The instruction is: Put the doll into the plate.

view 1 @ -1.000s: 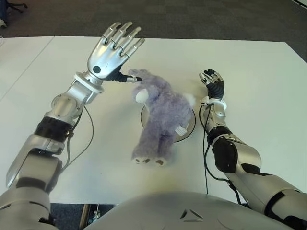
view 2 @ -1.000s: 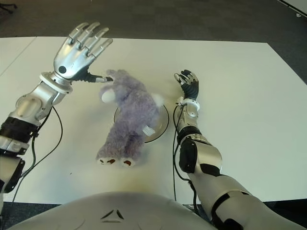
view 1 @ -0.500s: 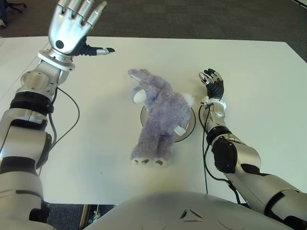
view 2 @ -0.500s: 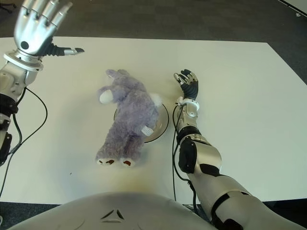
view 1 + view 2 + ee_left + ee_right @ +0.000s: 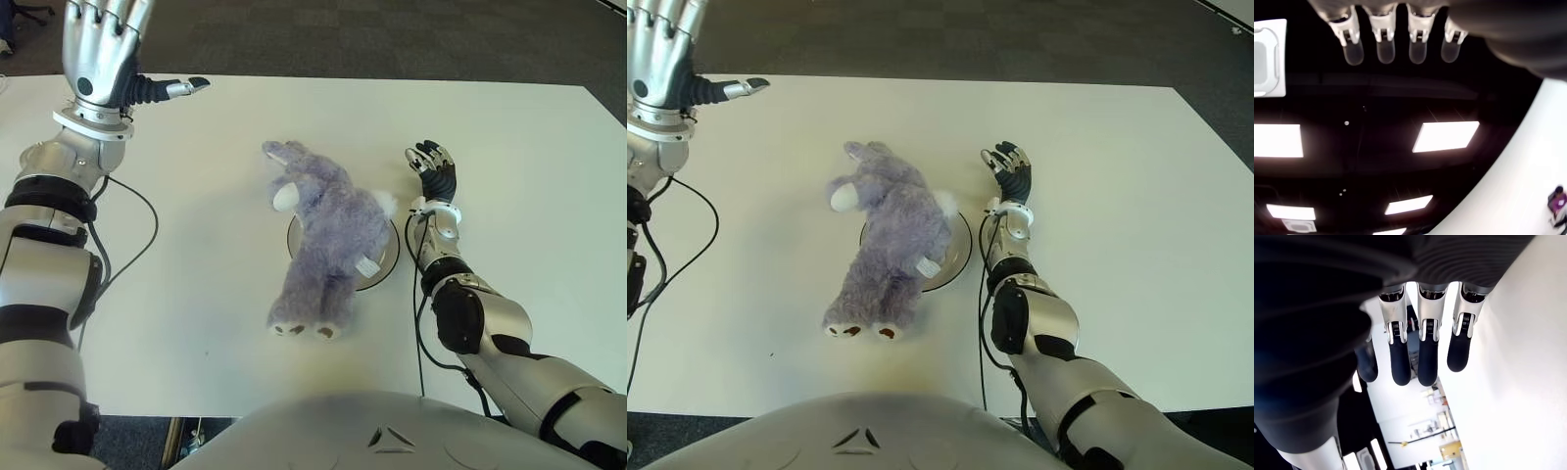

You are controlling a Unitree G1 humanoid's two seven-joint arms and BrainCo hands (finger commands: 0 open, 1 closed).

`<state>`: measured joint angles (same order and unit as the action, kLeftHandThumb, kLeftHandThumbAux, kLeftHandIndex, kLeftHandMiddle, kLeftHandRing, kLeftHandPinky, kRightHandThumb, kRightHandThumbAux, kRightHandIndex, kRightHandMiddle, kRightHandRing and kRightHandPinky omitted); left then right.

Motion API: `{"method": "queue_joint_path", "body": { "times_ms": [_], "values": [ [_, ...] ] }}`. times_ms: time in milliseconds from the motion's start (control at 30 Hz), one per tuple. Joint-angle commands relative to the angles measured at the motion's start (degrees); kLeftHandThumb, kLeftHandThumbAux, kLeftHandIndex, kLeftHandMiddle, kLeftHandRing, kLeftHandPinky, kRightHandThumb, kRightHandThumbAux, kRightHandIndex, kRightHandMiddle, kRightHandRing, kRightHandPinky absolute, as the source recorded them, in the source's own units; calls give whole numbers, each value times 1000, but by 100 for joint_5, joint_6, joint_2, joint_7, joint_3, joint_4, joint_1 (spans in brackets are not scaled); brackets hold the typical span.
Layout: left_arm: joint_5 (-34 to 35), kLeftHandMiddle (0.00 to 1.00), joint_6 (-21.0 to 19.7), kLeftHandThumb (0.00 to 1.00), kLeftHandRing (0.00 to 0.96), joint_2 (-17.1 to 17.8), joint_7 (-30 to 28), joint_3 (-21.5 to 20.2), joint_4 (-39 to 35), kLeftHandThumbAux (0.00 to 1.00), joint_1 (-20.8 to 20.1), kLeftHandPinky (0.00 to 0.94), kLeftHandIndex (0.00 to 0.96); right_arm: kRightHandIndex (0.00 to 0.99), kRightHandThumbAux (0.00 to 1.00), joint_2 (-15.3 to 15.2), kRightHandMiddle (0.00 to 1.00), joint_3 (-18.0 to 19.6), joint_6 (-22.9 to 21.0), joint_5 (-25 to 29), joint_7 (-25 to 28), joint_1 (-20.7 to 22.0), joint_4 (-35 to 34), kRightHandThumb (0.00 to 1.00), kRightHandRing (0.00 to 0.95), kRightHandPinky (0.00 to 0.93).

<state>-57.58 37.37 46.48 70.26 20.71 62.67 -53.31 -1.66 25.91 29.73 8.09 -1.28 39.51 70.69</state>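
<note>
Purple doll (image 5: 328, 235) lying across plate (image 5: 386, 262) mid-table (image 5: 529, 157), left hand (image 5: 98, 54) raised at far left corner, fingers spread, empty, right hand (image 5: 435, 172) beside plate, fingers relaxed, empty

Silver segmented arms, black joints, black cables (image 5: 423, 294).

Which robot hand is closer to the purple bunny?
The right hand. It shows just to the right of the doll and the plate, open and holding nothing. The left hand is raised far off, over the table's far left corner.
</note>
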Motion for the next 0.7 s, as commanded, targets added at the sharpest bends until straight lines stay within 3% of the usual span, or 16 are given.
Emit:
{"method": "queue_joint_path", "body": {
  "times_ms": [33, 133, 233, 333, 533, 700],
  "values": [
    [689, 0, 432, 0, 0, -144, -576, -223, 340, 263, -108, 0, 0, 273, 838, 332, 281, 73, -700, 112, -113, -812, 624, 106, 265, 243],
    [995, 0, 385, 0, 0, -265, -775, -348, 510, 275, -185, 0, 0, 270, 832, 327, 279, 79, -708, 118, -104, -809, 625, 100, 262, 244],
    [1232, 0, 47, 0, 0, -659, -854, -424, 850, 281, -289, 0, 0, 266, 826, 322, 277, 80, -708, 116, -99, -809, 626, 95, 260, 243],
    [1666, 0, -25, 0, 0, -988, -1200, -659, 1073, 275, -254, 0, 0, 267, 825, 322, 276, 74, -699, 108, -98, -812, 626, 92, 258, 240],
    [3073, 0, -391, 0, 0, -1747, -2638, -1632, 1397, 294, -95, 0, 0, 269, 825, 322, 276, 67, -696, 102, -106, -815, 625, 90, 258, 241],
    [4322, 0, -1045, 0, 0, -2635, -4015, -2498, 1373, 329, 64, 0, 0, 271, 823, 315, 278, 63, -741, 96, -130, -806, 630, 87, 258, 243]
  ]
}}
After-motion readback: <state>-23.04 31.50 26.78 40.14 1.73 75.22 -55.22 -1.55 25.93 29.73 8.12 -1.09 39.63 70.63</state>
